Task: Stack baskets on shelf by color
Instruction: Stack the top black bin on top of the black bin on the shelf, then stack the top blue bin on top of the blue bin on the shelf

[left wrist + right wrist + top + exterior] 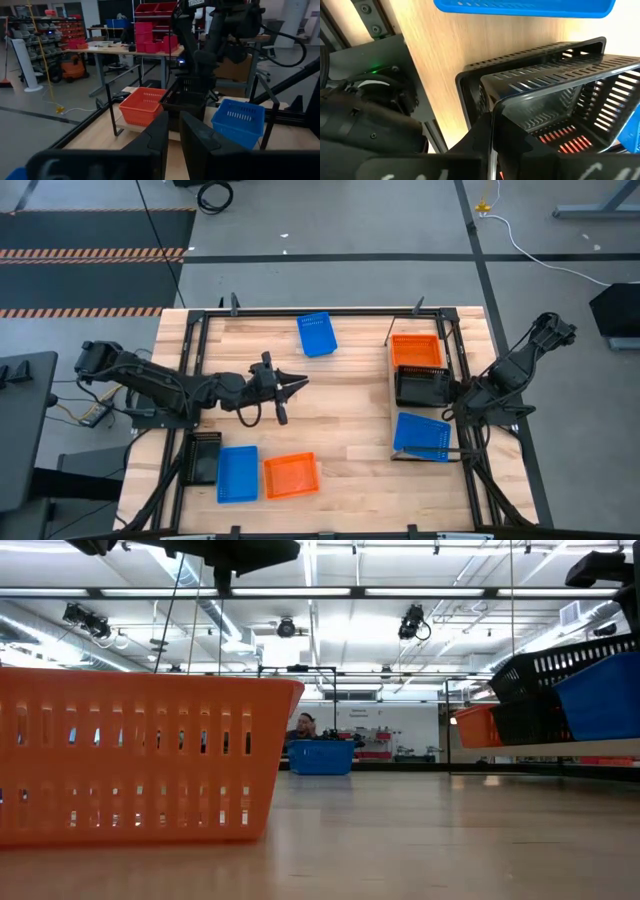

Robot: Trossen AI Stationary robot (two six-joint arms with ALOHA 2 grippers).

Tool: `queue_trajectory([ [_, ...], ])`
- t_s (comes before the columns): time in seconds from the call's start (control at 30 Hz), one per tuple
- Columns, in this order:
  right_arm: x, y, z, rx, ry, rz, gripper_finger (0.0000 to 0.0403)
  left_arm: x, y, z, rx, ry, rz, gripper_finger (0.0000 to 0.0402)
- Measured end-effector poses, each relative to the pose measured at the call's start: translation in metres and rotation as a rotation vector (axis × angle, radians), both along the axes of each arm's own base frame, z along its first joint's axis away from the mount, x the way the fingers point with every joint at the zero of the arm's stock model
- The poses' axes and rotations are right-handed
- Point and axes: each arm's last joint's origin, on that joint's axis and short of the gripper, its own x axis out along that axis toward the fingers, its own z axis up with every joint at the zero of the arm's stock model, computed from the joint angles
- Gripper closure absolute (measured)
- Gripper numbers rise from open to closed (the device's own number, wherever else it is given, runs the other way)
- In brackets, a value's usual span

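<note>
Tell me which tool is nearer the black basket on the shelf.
Right. The right tool grips the black basket at its rim; the left tool hovers mid-table, well away.

Left gripper (297, 383) hovers mid-table, fingers nearly closed, pointing toward three o'clock; right gripper (452, 392) pinched shut, pointing toward nine o'clock

R pincer (492, 145) on black basket (555, 85) rim

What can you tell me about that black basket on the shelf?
The black basket is shallow, rectangular, seemingly plastic, with slotted sides. It sits mid-shelf, tilted, between an orange basket and a blue basket. The right pincer is shut on its rim, and another black basket appears nested beneath it.
</note>
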Motion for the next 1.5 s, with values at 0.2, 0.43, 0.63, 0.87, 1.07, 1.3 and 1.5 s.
queue_trajectory([
  [0.2, 0.0, 0.0, 0.0, 0.005, 0.001, -0.008, 0.0368, 0.0, 0.0, 0.0, 0.002, 0.001, 0.001, 0.0349],
  [0.43, 0.0, 0.0, 0.0, 0.007, -0.003, -0.024, 0.0336, 0.0, 0.001, 0.0, 0.002, 0.001, 0.009, 0.0349],
  [0.63, 0.0, 0.0, 0.0, -0.009, -0.021, -0.036, 0.031, 0.0, 0.001, 0.0, 0.003, 0.001, 0.008, 0.0349],
  [0.87, 0.004, -0.003, 0.016, -0.087, -0.155, -0.043, 0.0305, 0.0, 0.001, 0.0, 0.003, 0.001, 0.009, 0.0349],
  [1.07, 0.01, 0.001, 0.045, -0.03, -0.274, -0.054, 0.0305, 0.0, 0.001, 0.0, 0.0, 0.001, 0.009, 0.0349],
  [1.3, 0.037, 0.015, 0.062, 0.135, -0.602, -0.182, 0.0312, -0.001, 0.004, 0.0, -0.096, -0.038, 0.123, 0.0349],
  [1.5, 0.077, 0.013, 0.081, 0.161, -0.902, -0.302, 0.0312, -0.002, -0.003, 0.0, -0.129, -0.049, 0.1, 0.0349],
])
